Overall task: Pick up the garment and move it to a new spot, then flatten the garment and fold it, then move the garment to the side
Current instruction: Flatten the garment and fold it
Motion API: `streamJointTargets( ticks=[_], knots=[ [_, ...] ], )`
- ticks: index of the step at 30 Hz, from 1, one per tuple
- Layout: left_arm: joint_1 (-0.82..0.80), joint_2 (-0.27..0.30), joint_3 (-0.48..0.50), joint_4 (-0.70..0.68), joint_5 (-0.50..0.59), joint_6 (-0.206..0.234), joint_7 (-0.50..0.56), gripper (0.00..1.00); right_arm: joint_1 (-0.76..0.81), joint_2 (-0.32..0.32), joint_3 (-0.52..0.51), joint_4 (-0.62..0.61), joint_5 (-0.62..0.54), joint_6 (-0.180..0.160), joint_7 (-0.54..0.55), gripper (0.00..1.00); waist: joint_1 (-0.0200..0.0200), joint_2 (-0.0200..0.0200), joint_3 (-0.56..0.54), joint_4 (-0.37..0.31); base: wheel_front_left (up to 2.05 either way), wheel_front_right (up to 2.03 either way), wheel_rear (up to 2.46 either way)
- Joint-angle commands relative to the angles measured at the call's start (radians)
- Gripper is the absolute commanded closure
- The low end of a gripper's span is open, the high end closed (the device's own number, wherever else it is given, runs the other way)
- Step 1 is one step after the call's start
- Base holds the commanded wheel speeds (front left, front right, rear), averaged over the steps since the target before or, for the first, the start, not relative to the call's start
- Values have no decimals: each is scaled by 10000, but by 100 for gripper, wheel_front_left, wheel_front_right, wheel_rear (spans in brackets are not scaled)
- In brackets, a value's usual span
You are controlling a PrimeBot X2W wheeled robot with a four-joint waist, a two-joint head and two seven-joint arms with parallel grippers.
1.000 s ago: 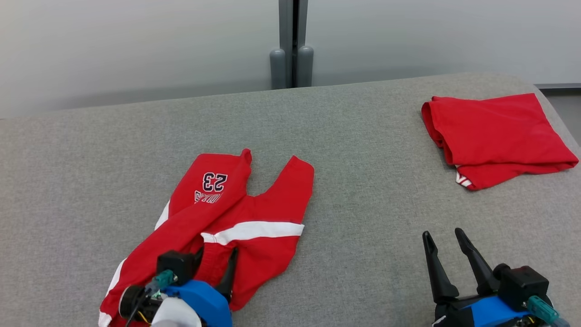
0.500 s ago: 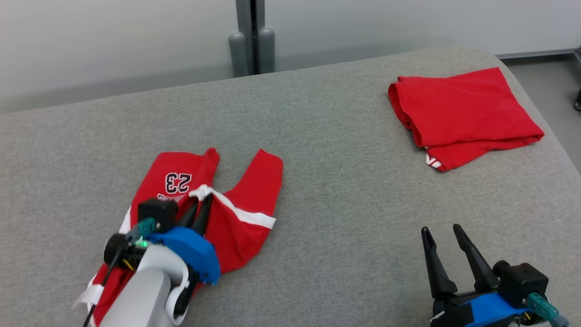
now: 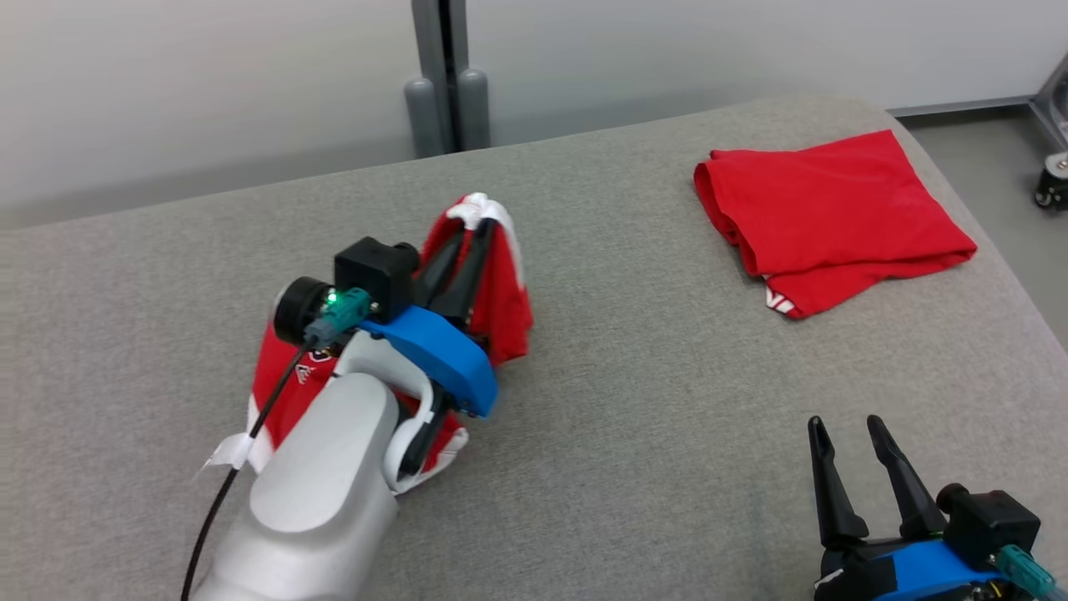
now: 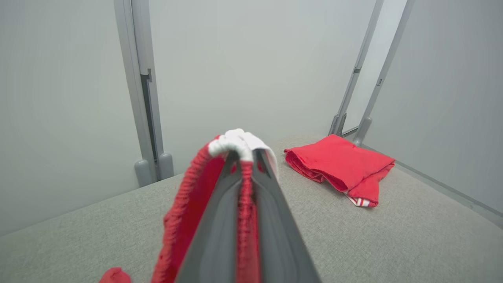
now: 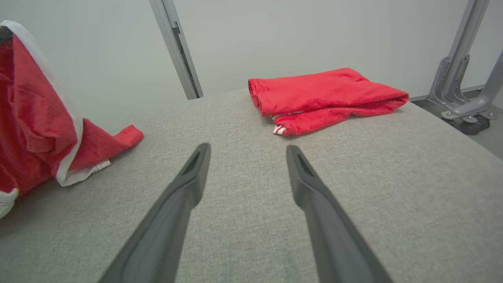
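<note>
The garment is a pair of red shorts with white trim. My left gripper is shut on its white-edged waistband and holds it up off the grey table; the lower part still trails on the surface. In the left wrist view the red cloth is pinched between the two fingers, with the white band bunched at the left gripper tips. From the right wrist view the lifted garment hangs at the far left. My right gripper stands open and empty over the table's near right.
A folded red cloth lies at the table's far right corner. A grey post rises behind the far edge. Wheeled grey frame legs stand on the floor beyond the table's right side.
My left gripper shut on the garment's waistband and has lifted it up and away from me, so the shorts no longer lie flat. The head camera has shifted. My right gripper stays open.
</note>
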Motion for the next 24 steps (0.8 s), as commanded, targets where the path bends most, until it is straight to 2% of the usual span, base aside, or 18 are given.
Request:
streamJointTargets(
  ticks=[1,7,10,13,19,24],
  knots=[
    [-11,22,-70,-57,-34,-25,-64,100,62,2,6,19,-14,5,-62,0,0,1,-4,102,0,0,0],
    [1247,79,-680,-648,-369,-25,-283,100,280,-1,-90,14,-64,6,-9,0,0,1,-270,881,0,0,0],
    [2219,290,-930,-1078,-483,1,-255,100,352,-4,-174,-11,-129,6,65,0,0,1,-441,1398,0,0,0],
    [3359,660,-969,-1676,-605,195,-222,100,455,-3,-185,-25,-163,5,109,0,0,1,-590,1883,0,0,0],
    [5130,1759,-671,-3042,-755,769,-127,100,496,-4,-289,-13,-240,5,225,0,0,1,-787,2780,0,0,0],
    [6103,2590,-306,-3661,-840,1159,-200,100,572,-6,-235,44,-262,5,326,0,0,1,-886,3193,0,0,0]
  ],
)
